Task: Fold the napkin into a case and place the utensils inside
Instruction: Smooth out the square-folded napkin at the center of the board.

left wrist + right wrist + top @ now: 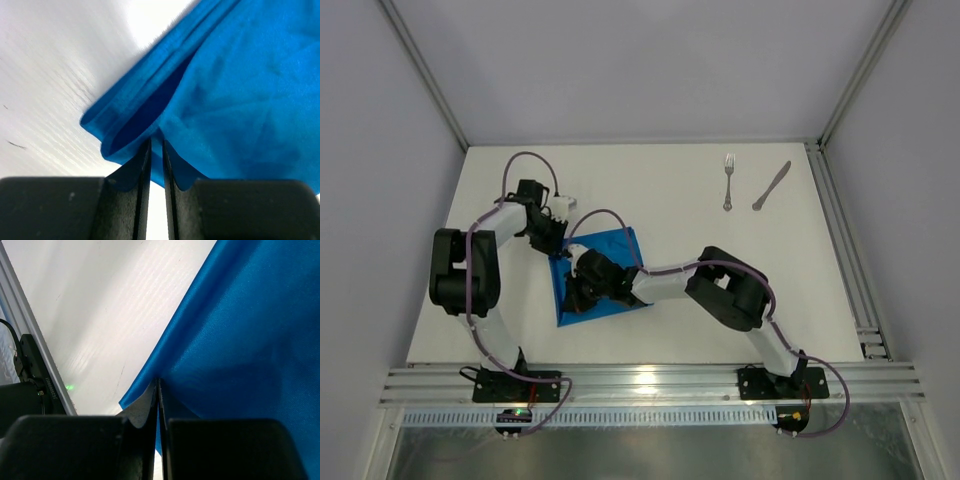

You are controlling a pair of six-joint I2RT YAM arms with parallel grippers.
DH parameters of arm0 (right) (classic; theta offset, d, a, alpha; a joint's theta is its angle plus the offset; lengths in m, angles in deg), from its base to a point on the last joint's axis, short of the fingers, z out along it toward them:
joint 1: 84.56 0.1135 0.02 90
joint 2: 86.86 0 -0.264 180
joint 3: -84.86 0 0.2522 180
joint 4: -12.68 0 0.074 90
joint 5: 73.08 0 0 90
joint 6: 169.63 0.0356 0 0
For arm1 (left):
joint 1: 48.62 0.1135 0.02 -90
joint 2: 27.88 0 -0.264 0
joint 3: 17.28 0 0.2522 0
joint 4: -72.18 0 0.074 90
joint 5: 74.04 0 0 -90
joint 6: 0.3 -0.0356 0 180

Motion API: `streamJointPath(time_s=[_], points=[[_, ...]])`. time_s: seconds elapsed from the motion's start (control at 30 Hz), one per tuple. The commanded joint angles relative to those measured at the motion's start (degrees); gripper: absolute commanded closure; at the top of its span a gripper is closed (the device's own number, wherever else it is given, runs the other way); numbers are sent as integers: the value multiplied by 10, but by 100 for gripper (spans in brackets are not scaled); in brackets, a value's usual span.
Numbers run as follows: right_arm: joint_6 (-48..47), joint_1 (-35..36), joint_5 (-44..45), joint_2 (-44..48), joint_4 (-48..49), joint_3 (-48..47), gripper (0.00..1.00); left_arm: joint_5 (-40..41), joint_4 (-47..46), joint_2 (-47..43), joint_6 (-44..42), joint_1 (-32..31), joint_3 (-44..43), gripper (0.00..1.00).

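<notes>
The napkin lies left of the table's middle, toward 8 o'clock from its centre. It is a skewed four-sided patch rather than a strip, and no clear long axis shows. Its far edge runs from 8 o'clock up to 2 o'clock, and its left edge runs almost straight from 12 to 6.

The fork lies at the table's 1 o'clock, well apart from the cloth. Its long axis runs 12 to 6, with the tines at 12. Just beside it at 3 o'clock, the knife slants from 1 to 7 o'clock.

The table is matt white and bounded by pale grey walls. Aluminium rails run along the near edge at 6 o'clock, where both arm bases are bolted.

The cloth is bright blue with a slight sheen. The left wrist view shows the napkin doubled, with stacked hems and a dark pocket between the layers.

The left gripper sits at the cloth's far-left corner. In its own camera, the left gripper has its fingers drawn nearly together just over that folded edge.

The right gripper sits near the cloth's near-left part. In its wrist view, the right gripper has its fingers pressed tight together, nipping the napkin at its edge.
</notes>
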Motion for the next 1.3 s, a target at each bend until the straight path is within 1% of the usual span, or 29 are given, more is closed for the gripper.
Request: streamJointPath(time_s=[0.0, 0.23, 0.37, 0.43, 0.57, 0.73, 0.87, 0.97, 1.03, 1.13, 1.27], points=[[-34, 0, 4, 12, -76, 30, 96, -9, -23, 18, 23, 12, -37, 84], [-38, 1, 6, 19, -77, 45, 96, 10, -26, 72, 21, 33, -89, 84], [-32, 1, 10, 20, -75, 48, 96, 3, -20, 86, 13, 39, -110, 84], [-29, 0, 9, 21, -70, 48, 96, -13, -12, 81, 12, 41, -126, 84], [-28, -1, 10, 24, -69, 47, 96, -45, 9, 27, 11, 41, -144, 82], [-18, -1, 8, 21, -57, 52, 96, -81, 40, -17, 7, 41, -159, 79], [-17, -1, 9, 22, -55, 48, 96, -85, 69, -53, -15, 42, -126, 83], [-21, -1, 15, 26, -55, 47, 96, -91, 84, -84, -35, 41, -59, 85], [-21, -2, 15, 26, -55, 47, 96, -65, 73, -89, -51, 41, -14, 87], [-21, -5, 13, 25, -55, 48, 96, -40, 46, -64, -56, 41, 7, 87], [-22, -5, 10, 26, -57, 49, 96, -27, 15, -26, -44, 41, -11, 87]])
